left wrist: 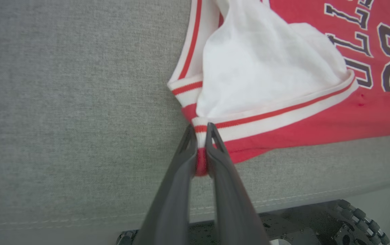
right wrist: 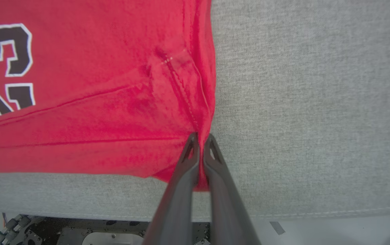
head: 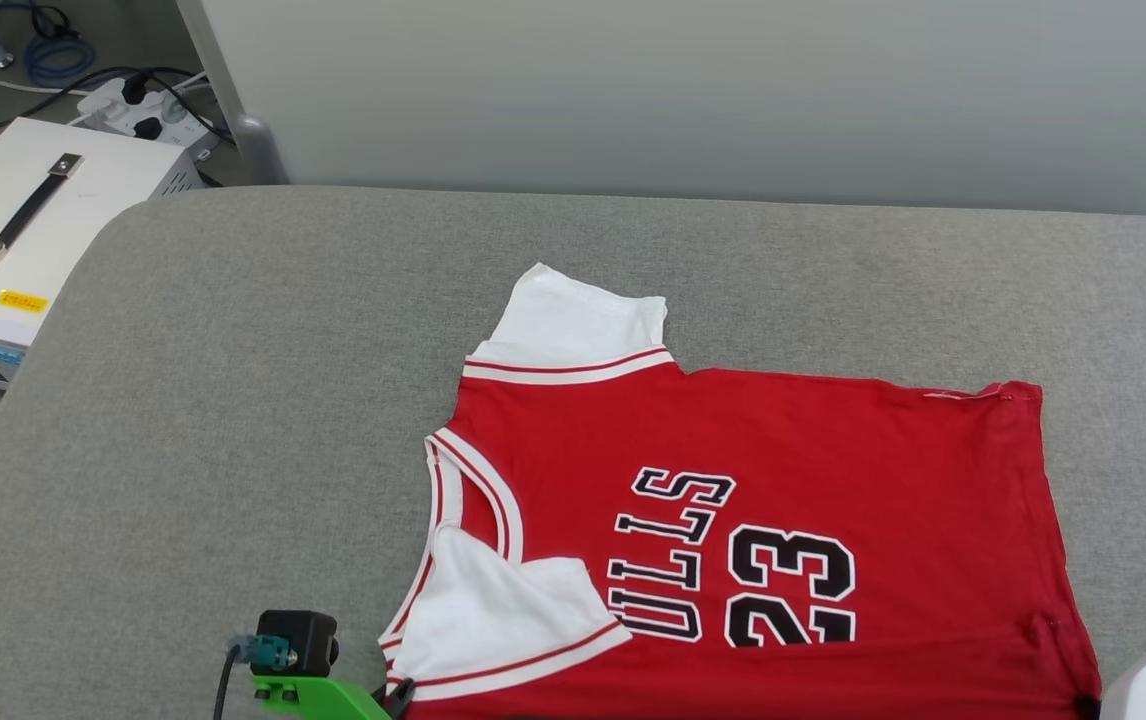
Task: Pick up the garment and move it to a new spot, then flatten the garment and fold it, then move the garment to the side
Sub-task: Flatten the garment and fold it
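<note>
One red jersey (head: 783, 450) is counted. Two grippers are seen, the left gripper (left wrist: 200, 134) and the right gripper (right wrist: 201, 141). One white handled case (head: 33, 220) and one power strip (head: 148, 115) are noted.

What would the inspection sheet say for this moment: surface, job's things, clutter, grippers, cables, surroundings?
Surface: grey fabric table, edge seam near the robot.
Job's things: red jersey spread out, lettering up, near white sleeve folded onto its chest.
Clutter: nothing seen.
Grippers: left gripper shut on the jersey's striped sleeve edge; right gripper shut on its red hem corner.
Cables: blue cable and power strip on the floor, far left.
Surroundings: white box with handle beside the table; pale wall behind.
</note>
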